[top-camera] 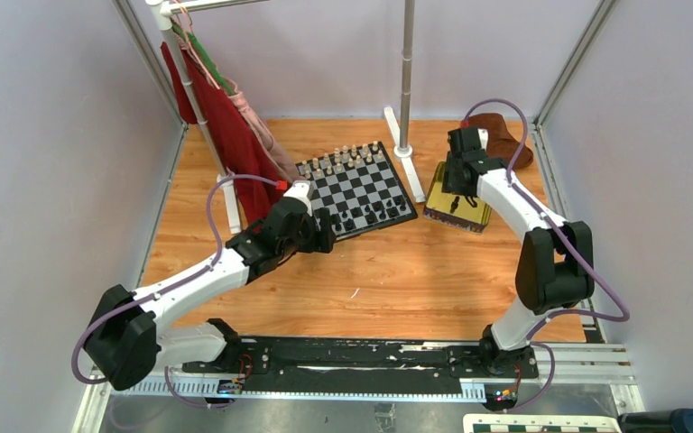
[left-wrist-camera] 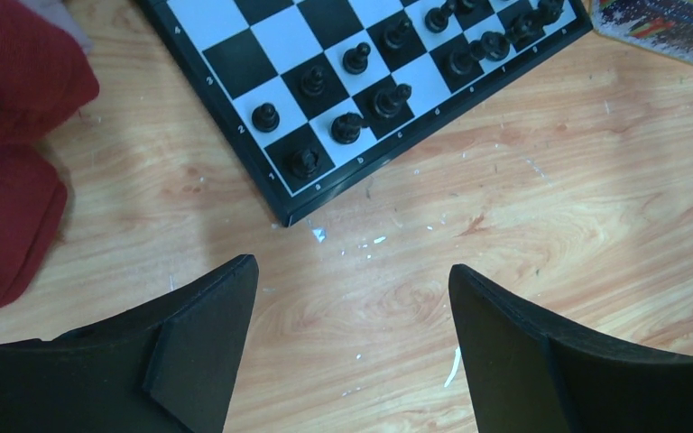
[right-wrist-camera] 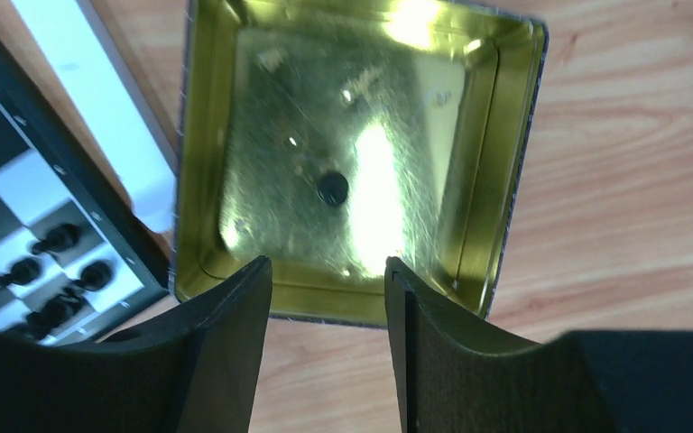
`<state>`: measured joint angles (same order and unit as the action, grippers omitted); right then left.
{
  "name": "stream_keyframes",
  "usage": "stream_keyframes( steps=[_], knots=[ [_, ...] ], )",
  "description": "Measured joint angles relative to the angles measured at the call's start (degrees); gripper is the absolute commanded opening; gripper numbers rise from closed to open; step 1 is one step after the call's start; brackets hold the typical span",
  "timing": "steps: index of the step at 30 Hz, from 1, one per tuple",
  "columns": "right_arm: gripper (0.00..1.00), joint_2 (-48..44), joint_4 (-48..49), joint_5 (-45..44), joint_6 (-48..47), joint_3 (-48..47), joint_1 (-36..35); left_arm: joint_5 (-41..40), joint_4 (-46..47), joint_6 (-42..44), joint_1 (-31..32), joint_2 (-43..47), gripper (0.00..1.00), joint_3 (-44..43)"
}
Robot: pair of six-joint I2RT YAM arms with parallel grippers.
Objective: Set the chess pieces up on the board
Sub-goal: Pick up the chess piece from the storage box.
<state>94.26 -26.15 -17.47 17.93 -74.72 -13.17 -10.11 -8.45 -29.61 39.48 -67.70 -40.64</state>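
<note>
right gripper released over tin toward far-right corner | lone black piece could be knocked aside by an off-centre pinch | left gripper released

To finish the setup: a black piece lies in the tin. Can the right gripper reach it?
Probably yes: the right gripper is half open above the open tin, and nothing covers the black piece on its floor.

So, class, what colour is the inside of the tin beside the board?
Shiny gold; the tin shows best in the right wrist view.
</note>
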Motion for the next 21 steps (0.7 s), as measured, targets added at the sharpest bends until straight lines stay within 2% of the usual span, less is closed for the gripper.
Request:
stream_keyframes(
  steps=[7, 21],
  knots=[
    [0.51, -0.7, 0.1, -0.2, 0.0, 6.4, 0.0, 0.0, -1.4, -1.4, 0.0, 2.5, 0.83, 1.8],
    [0.47, 3.3, 3.1, -0.1, 0.0, 6.6, 0.1, -0.4, -2.1, -1.9, 0.0, 2.8, 0.83, 2.1]
  ],
)
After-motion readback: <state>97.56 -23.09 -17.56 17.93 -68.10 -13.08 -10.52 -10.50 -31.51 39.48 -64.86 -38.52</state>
